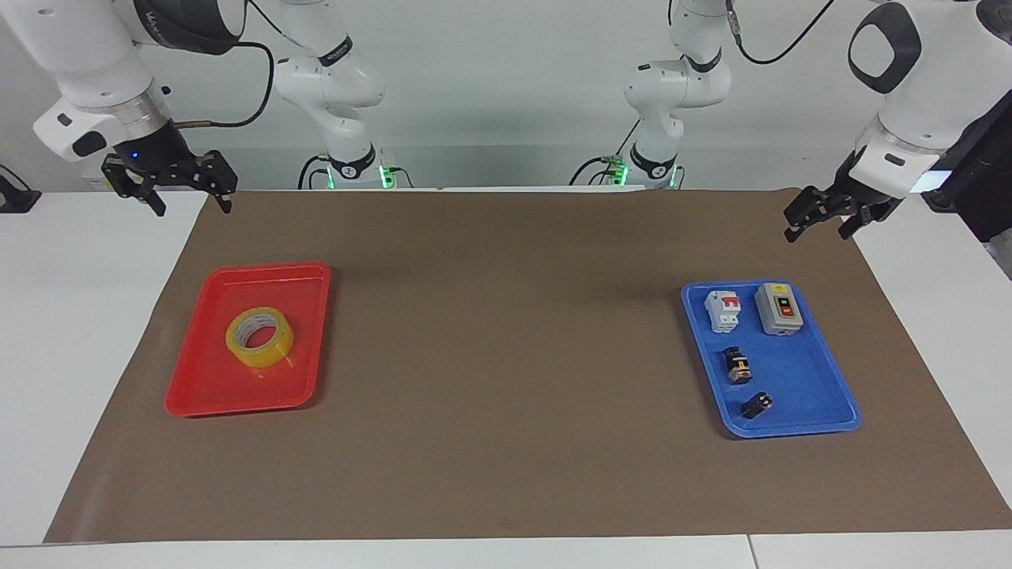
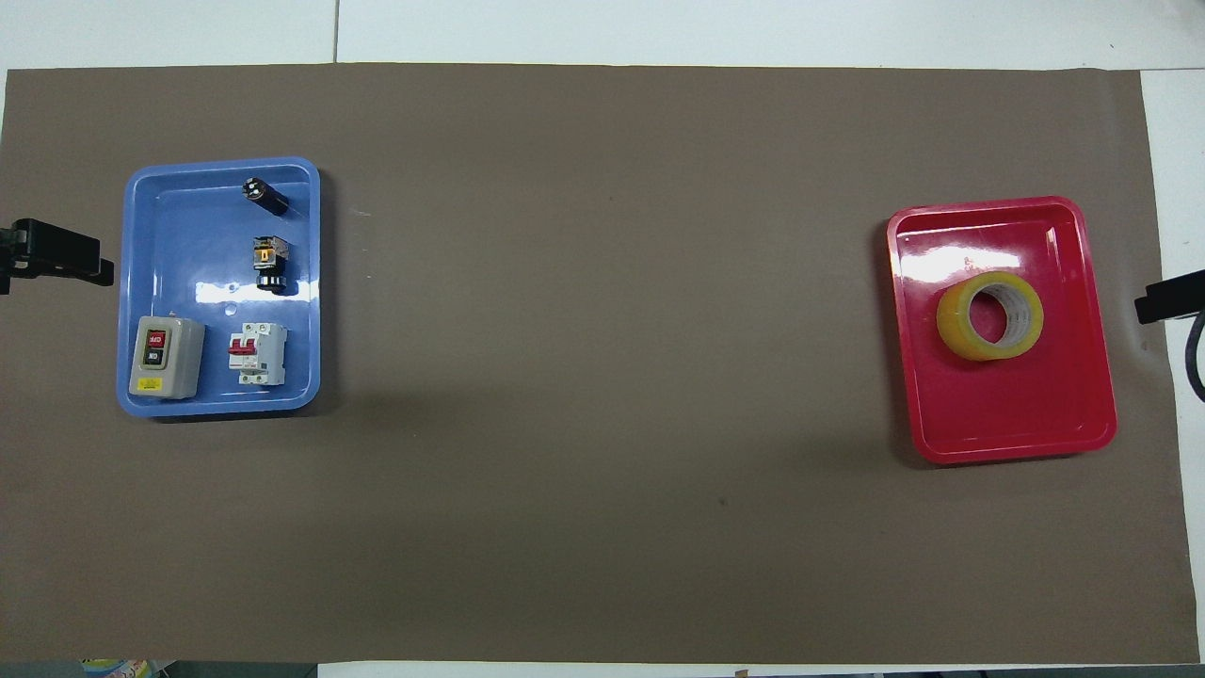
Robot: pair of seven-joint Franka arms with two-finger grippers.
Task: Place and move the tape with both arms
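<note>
The tape, a yellowish roll with a white core, lies flat in the red tray toward the right arm's end of the table; from above, the tape sits mid-tray. My right gripper hangs open and empty by the middle of the mat's side edge, beside the red tray. My left gripper hangs open and empty by the mat's other side edge, beside the blue tray. In the overhead view only a fingertip of the left gripper and a fingertip of the right one show.
A blue tray toward the left arm's end holds a grey switch box, a white circuit breaker and two small black parts. A brown mat covers the table. Two smaller white arms stand at the robots' edge.
</note>
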